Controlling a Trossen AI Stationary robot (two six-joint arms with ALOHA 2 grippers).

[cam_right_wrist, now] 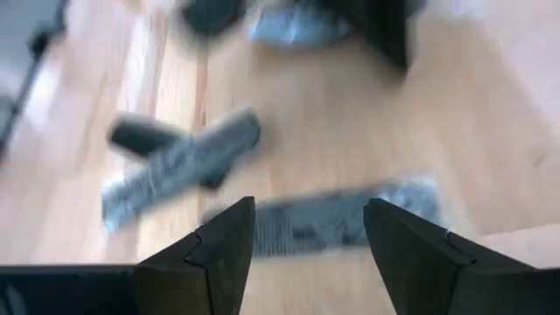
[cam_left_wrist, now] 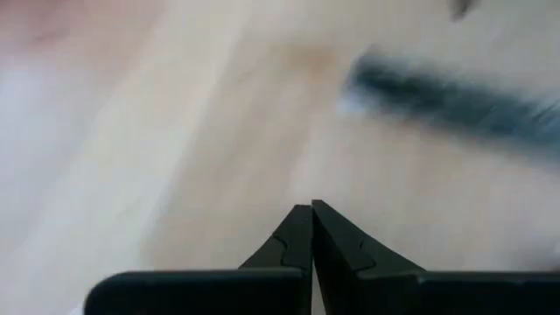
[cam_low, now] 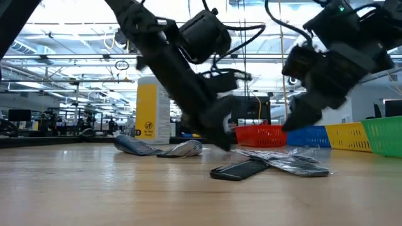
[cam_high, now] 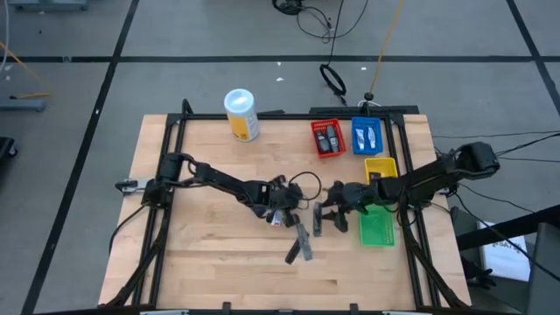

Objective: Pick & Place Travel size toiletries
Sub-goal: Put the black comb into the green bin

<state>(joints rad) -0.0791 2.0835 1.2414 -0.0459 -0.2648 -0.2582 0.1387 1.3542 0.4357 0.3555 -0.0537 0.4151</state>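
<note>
Several travel size toiletries lie flat on the wooden table between the two arms. In the right wrist view a silver-grey sachet (cam_right_wrist: 324,219) shows in the gap of my open right gripper (cam_right_wrist: 306,210), with two crossed grey and dark tubes (cam_right_wrist: 175,166) beyond it. The low view shows this gripper (cam_low: 301,116) raised above the sachet (cam_low: 289,162) and a dark tube (cam_low: 239,169). My left gripper (cam_left_wrist: 311,206) is shut over bare wood, and a blurred dark tube (cam_left_wrist: 455,101) lies ahead of it. In the high view the left gripper (cam_high: 283,213) and right gripper (cam_high: 322,214) face each other over the pile (cam_high: 300,241).
A tall white canister with a yellow label (cam_high: 241,114) stands near the far edge. Along the right side sit a red bin (cam_high: 328,137), a blue bin (cam_high: 366,135), a yellow bin (cam_high: 381,168) and a green bin (cam_high: 376,229). Two more grey sachets (cam_low: 157,149) lie left of the pile.
</note>
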